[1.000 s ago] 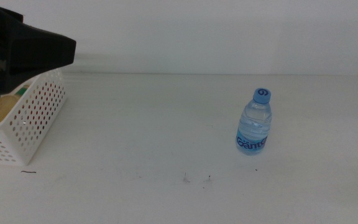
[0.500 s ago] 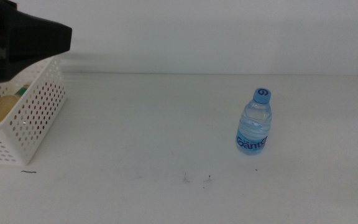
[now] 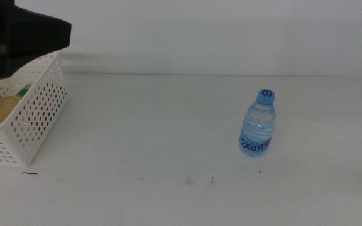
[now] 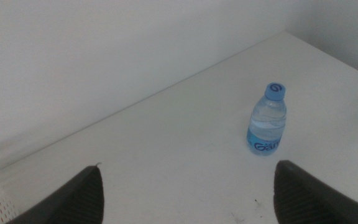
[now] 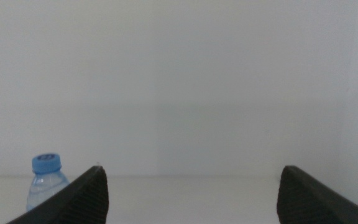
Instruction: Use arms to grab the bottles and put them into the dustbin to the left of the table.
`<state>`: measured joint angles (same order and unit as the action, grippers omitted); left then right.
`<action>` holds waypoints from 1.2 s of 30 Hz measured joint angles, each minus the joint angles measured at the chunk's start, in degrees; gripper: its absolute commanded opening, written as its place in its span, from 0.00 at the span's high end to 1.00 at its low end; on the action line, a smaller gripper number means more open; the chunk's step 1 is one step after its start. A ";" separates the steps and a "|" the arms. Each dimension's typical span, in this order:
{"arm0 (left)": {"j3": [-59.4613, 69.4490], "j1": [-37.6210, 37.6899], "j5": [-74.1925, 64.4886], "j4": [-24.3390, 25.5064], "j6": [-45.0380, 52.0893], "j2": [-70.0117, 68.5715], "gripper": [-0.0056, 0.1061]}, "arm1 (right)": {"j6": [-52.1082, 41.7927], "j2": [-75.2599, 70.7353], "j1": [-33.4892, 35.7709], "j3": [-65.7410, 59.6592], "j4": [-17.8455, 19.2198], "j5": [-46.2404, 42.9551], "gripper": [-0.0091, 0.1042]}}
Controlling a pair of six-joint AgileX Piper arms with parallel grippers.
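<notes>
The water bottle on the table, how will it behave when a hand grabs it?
The water bottle stands upright, tall and narrow-based, so a sideways nudge could probably tip it, and then it might roll. It looks full, so likely fairly heavy for its size. Its clear, thin-looking wall may flex under a hard squeeze.

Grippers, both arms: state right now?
Left gripper: open, holding nothing, above the dustbin.
Right gripper: open, holding nothing; water bottle ahead of it.

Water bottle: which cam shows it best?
Middle view: the water bottle stands whole and upright on the table, label readable. Left wrist view also shows it whole, about as large; right wrist view catches only cap and shoulder at the edge.
</notes>
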<state>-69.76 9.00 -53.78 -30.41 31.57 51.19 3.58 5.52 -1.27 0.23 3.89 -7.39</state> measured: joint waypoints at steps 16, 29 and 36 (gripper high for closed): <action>0.00 0.00 0.00 0.00 0.00 0.00 0.11 | 12.48 56.04 0.00 0.00 19.31 -43.57 0.10; 0.00 0.00 0.00 0.00 0.00 0.00 0.11 | 10.54 69.71 4.31 2.52 16.78 -57.51 0.10; 0.00 0.00 0.00 0.00 0.00 0.00 0.11 | 2.15 72.95 13.32 9.27 11.78 -49.45 0.10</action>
<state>-69.76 9.00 -53.78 -30.41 31.57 51.19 5.73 78.47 12.06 9.50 15.67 -56.84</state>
